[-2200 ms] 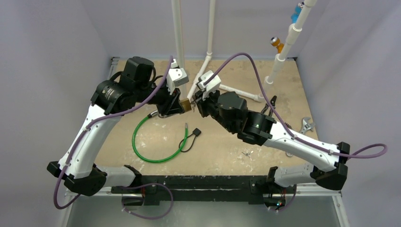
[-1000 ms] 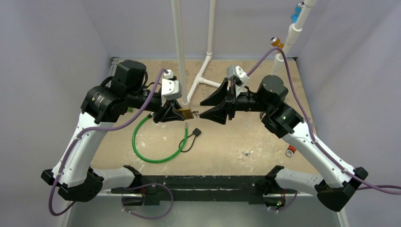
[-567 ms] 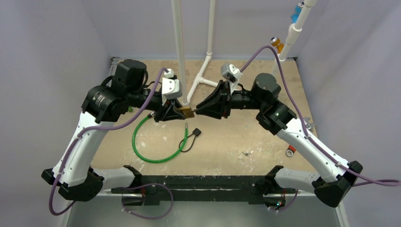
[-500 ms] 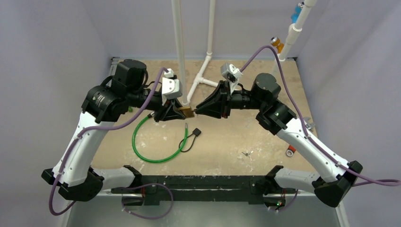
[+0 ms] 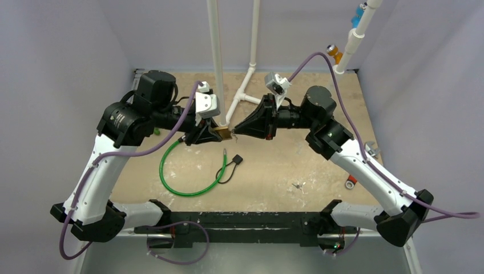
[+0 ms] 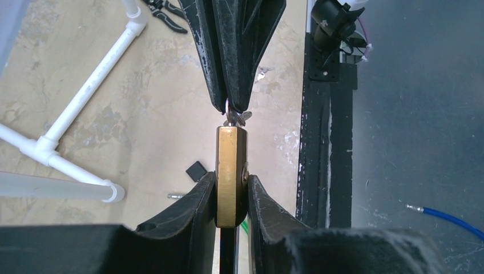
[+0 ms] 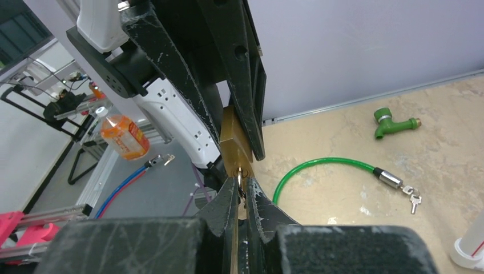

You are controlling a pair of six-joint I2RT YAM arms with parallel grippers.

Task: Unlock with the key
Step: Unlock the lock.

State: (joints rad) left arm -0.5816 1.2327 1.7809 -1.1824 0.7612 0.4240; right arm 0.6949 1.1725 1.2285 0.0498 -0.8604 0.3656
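Observation:
My left gripper [image 5: 212,133] is shut on a brass padlock [image 5: 223,133], held above the table; in the left wrist view the padlock [image 6: 231,174] stands edge-on between my fingers [image 6: 194,202]. My right gripper [image 5: 236,131] faces it, shut on a small silver key [image 7: 239,181] whose tip sits in the keyhole at the padlock's [image 7: 235,151] end. In the left wrist view the right gripper's tips [image 6: 231,108] pinch the key [image 6: 235,118] right at the padlock. The padlock's shackle is hidden.
A green cable lock [image 5: 188,171] with keys [image 7: 412,197] lies on the table below the left gripper. A black tag on a cord [image 5: 237,160], white PVC pipes [image 5: 245,85], a green tap fitting [image 7: 394,121], a wrench [image 5: 372,149] and pliers [image 6: 165,8] lie around.
My right arm swung back then came in again toward the padlock; its gripper now meets the padlock's end with the key. The left gripper holds the padlock nearly still.

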